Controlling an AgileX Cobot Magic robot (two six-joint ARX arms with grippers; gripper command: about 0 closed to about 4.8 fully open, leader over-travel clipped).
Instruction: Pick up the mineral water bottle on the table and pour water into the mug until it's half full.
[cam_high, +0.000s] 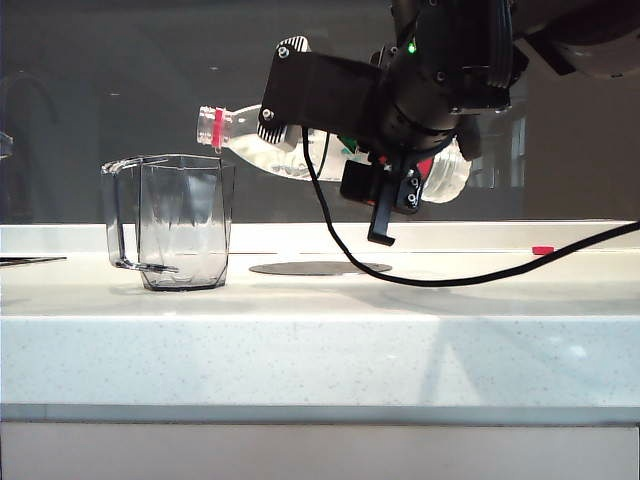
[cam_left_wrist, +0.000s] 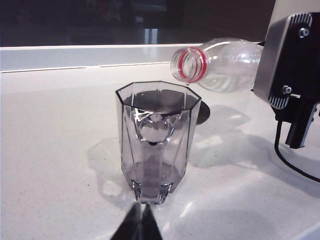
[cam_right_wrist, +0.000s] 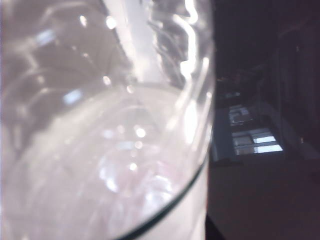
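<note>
Left gripper (cam_left_wrist: 140, 222): its dark fingertips sit together at the near edge of the left wrist view. They point at the mug and hold nothing.
Table (cam_high: 400, 320): a wide white speckled top with a thick front edge.
Mug (cam_high: 180, 222): a clear grey glass mug with flat sides. It stands upright on the table, on the left of the exterior view. Its thin handle (cam_high: 122, 220) sticks out to the left.
Inside the mug (cam_left_wrist: 155, 142): I cannot tell if there is water in it.
Mineral water bottle (cam_high: 270, 145): it is up in the air, lying almost flat. Its open mouth with the red neck ring (cam_high: 217, 127) is just above the mug's rim.
Water (cam_right_wrist: 100, 165): some clear water lies inside the tipped bottle.
Right gripper (cam_high: 385, 165): its fingers are clamped on the bottle's body, to the right of the mug.
Cable (cam_high: 450, 280): a black cable hangs from the right arm and loops through the air over the table.
Dark round mat (cam_high: 320, 267): it lies flat on the table, behind and right of the mug.
Small red thing (cam_high: 543, 250): it lies far back on the right.
</note>
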